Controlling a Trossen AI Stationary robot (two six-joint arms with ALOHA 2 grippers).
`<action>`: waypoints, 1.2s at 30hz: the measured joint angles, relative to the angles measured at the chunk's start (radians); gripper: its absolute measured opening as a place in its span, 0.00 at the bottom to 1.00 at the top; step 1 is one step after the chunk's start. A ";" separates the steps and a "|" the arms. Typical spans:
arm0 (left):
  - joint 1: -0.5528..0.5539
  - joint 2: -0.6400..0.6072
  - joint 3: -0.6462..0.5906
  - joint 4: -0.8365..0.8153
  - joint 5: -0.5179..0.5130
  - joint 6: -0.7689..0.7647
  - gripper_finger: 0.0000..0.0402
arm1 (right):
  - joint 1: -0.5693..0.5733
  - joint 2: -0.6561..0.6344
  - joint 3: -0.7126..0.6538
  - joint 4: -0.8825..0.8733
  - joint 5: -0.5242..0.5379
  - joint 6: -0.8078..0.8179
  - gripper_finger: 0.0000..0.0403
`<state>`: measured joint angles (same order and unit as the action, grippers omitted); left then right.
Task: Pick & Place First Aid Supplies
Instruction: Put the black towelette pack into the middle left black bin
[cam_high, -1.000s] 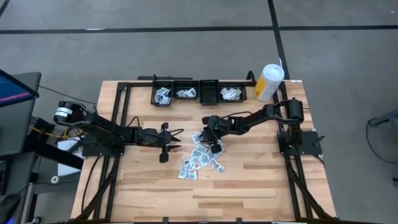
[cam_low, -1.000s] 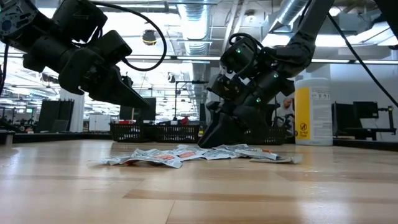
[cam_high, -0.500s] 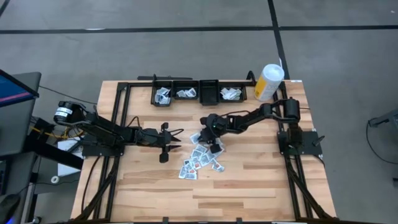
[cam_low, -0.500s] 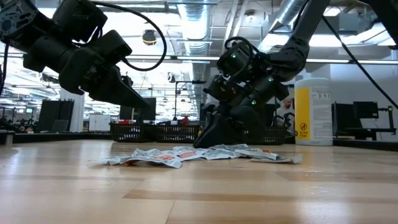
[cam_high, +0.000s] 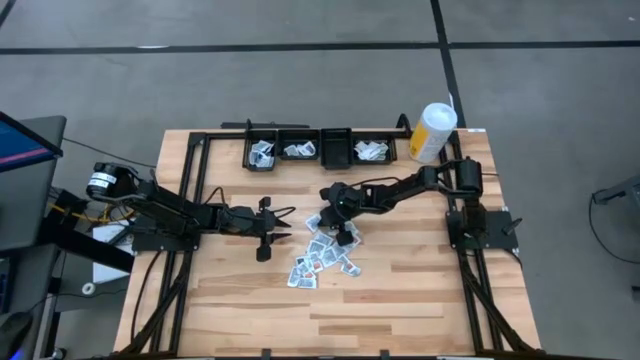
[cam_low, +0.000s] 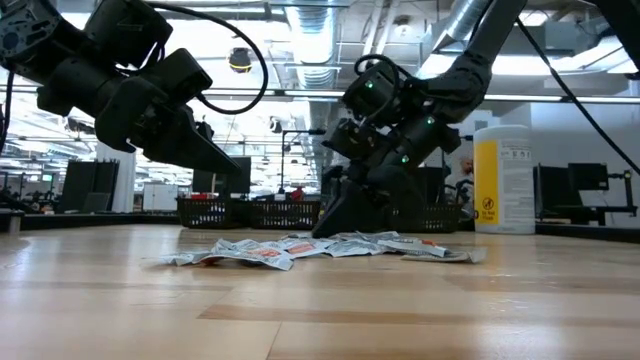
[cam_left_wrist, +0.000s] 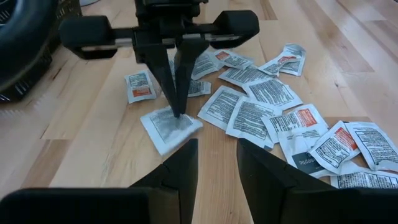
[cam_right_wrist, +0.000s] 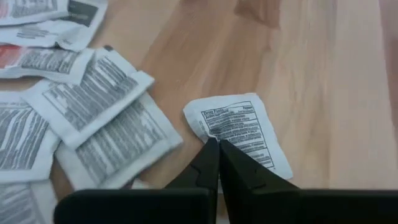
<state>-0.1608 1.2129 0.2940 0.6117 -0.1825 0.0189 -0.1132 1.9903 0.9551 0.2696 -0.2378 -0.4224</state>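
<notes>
Right wrist view — packet edge under shut right gripper jaws.

Two dark, matte-black jointed arms carry looping black cables, the right arm showing small green indicator lights on its wrist, and each ends in slim, tapered black fingers.

My right gripper with fingertips pressed together on the edge of one white printed packet, that packet lying flat on the wooden table, set just apart from it a cluster of overlapping packets.
</notes>
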 joint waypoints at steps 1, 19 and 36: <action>0.000 0.000 0.000 0.000 0.000 0.000 0.28 | -0.001 -0.013 -0.003 -0.008 0.009 0.019 0.01; 0.000 0.000 0.000 0.000 0.000 0.000 0.28 | -0.076 -0.152 0.001 0.295 -0.394 0.579 0.00; 0.000 0.000 0.000 0.011 -0.070 0.000 0.28 | -0.084 -0.153 0.003 0.374 -0.483 0.633 0.00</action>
<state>-0.1608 1.2129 0.2943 0.6225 -0.2524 0.0189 -0.1970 1.8378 0.9585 0.6434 -0.7204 0.2104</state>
